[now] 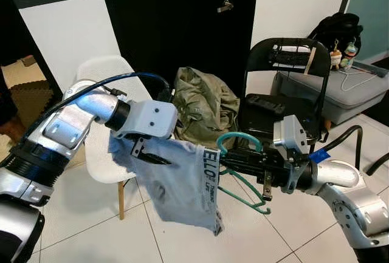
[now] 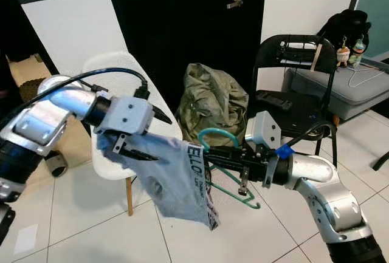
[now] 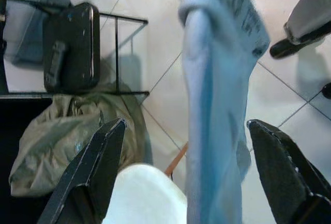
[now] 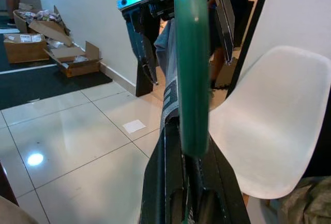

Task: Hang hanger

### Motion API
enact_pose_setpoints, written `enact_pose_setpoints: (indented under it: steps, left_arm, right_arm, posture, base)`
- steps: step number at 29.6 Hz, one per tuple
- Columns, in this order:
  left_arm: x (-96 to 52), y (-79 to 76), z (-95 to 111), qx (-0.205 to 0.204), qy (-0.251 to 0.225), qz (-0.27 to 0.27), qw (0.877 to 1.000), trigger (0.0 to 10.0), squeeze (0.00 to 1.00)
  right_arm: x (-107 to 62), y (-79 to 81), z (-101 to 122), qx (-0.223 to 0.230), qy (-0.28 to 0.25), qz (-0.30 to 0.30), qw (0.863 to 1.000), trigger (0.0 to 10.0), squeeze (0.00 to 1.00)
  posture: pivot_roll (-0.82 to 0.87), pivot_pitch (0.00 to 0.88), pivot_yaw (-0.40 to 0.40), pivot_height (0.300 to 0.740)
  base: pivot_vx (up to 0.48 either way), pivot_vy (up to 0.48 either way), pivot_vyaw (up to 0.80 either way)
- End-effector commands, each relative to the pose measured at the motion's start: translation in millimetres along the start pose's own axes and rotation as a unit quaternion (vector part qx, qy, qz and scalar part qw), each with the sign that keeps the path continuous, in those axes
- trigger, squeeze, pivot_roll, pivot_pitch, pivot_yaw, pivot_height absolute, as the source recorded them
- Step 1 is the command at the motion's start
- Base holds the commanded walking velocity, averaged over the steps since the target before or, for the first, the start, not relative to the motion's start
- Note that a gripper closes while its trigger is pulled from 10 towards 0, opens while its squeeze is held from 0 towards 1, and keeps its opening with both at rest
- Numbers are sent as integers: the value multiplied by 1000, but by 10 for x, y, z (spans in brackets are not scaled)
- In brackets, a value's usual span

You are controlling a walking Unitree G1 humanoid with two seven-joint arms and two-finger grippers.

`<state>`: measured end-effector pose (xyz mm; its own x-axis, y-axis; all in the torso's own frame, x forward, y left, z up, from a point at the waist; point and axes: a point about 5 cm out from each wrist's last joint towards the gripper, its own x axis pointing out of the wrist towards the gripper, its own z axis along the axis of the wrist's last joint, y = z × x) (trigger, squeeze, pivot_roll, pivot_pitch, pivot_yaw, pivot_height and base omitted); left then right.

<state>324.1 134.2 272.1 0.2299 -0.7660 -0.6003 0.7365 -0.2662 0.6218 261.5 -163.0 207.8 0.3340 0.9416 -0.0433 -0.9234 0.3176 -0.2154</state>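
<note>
The right gripper (image 1: pixel 234 161) is pinched tight on a green hanger (image 1: pixel 240 172), holding it out in mid-air above the tiled floor (image 1: pixel 85 226), with the hook curving upward just in front of a black folding chair (image 1: pixel 285 87). A pale blue garment (image 1: pixel 182 181) hangs over the hanger's left end. The left gripper (image 1: pixel 149 153) sits at the garment's upper left corner; in its wrist view the two fingers (image 3: pixel 93 167) stand spread wide, the cloth hanging between them. Behind are a white chair (image 1: pixel 100 153) and an olive bag (image 1: pixel 203 105)
</note>
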Motion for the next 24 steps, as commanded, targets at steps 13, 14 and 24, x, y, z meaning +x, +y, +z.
enact_pose_setpoints:
  steps: [13, 14, 24]
  left_arm:
    - [1, -80, -69, -26, 30, -44, 998, 0, 0]
    - [8, -81, -69, -23, 35, -47, 998, 0, 0]
    - [34, -27, -53, -10, 27, -9, 1000, 0, 0]
  right_arm:
    - [56, 41, -4, -8, 4, 6, 1000, 0, 0]
    - [62, 32, -12, -11, 7, 3, 1000, 0, 0]
    - [116, -5, -3, -6, -11, -38, 999, 3255, 0]
  posture:
    - [-24, 0, 84, 740]
    - [-23, 0, 83, 740]
    - [-27, 0, 83, 740]
  base:
    - [0, 0, 0]
    - [0, 0, 0]
    - [0, 0, 0]
